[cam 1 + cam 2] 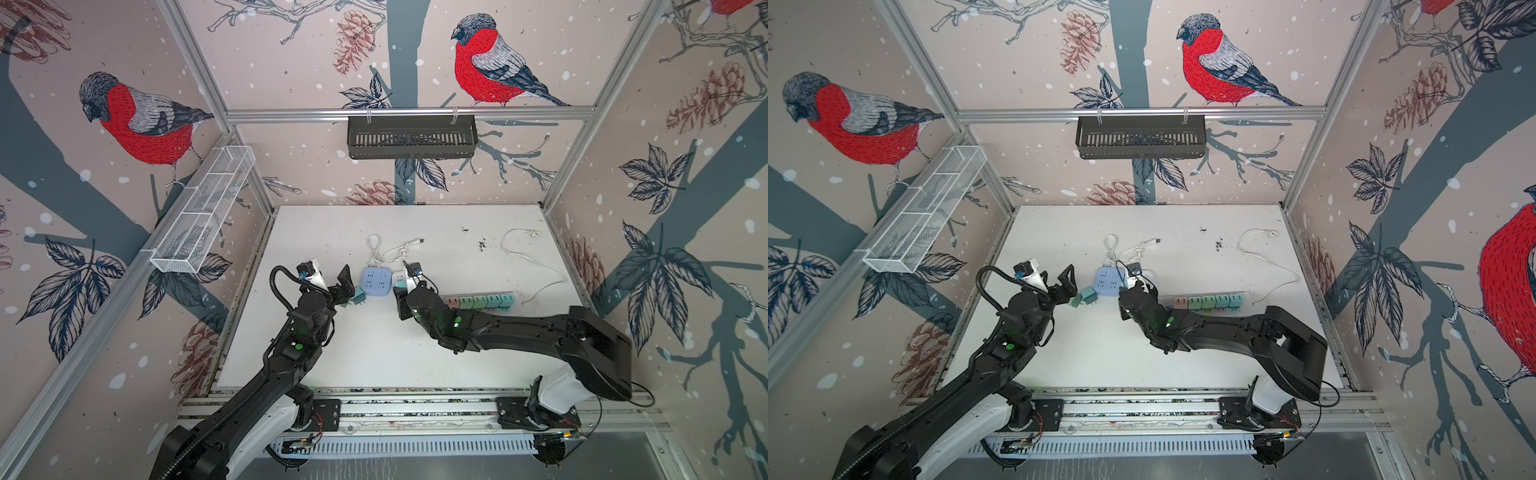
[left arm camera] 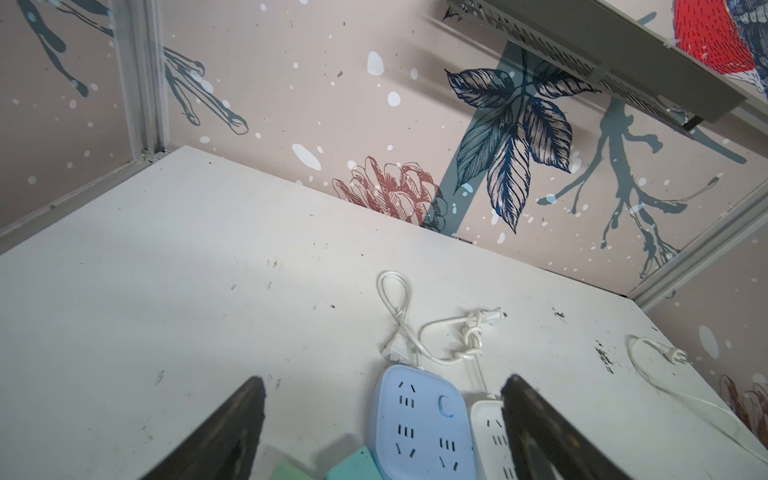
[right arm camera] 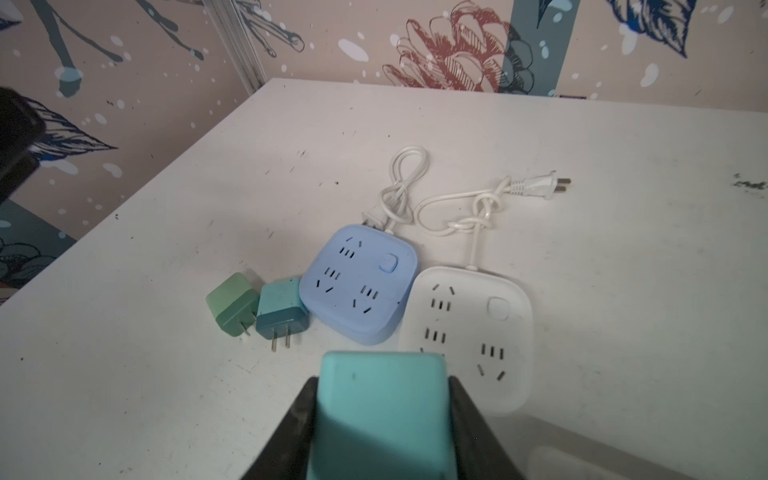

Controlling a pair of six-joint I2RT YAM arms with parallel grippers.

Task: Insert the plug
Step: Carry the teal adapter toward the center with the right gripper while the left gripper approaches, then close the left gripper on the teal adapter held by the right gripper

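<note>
Right arm: the upper link is folded over its base and the forearm runs low toward the middle of the table point(image 1: 374, 353). The right gripper point(image 3: 382, 386) is pitched down, its jaws clenched on the two flanks of the light-blue plug point(image 3: 380, 419). The plug is held off the table, over the near edge of the white socket block point(image 3: 469, 332). Its prongs are hidden under its body, so contact with the block cannot be told. The blue socket block point(image 3: 359, 282) lies just ahead of these jaws, its edge meeting the white block.

Left arm: it reaches forward from its base with the wrist bent. The left gripper point(image 2: 384, 379) has its jaws spread wide and grasps nothing, and the blue block sits just ahead between its fingertips. The green plug point(image 3: 230, 309) and the teal plug point(image 3: 280, 313) lie loose on the table, low between its fingers.

Only the right wrist view shows the prongs of these two plugs. Only the top views show more than a corner of the power strip point(image 1: 482, 300), which carries a row of plugs and lies behind the right gripper alongside its wrist.
</note>
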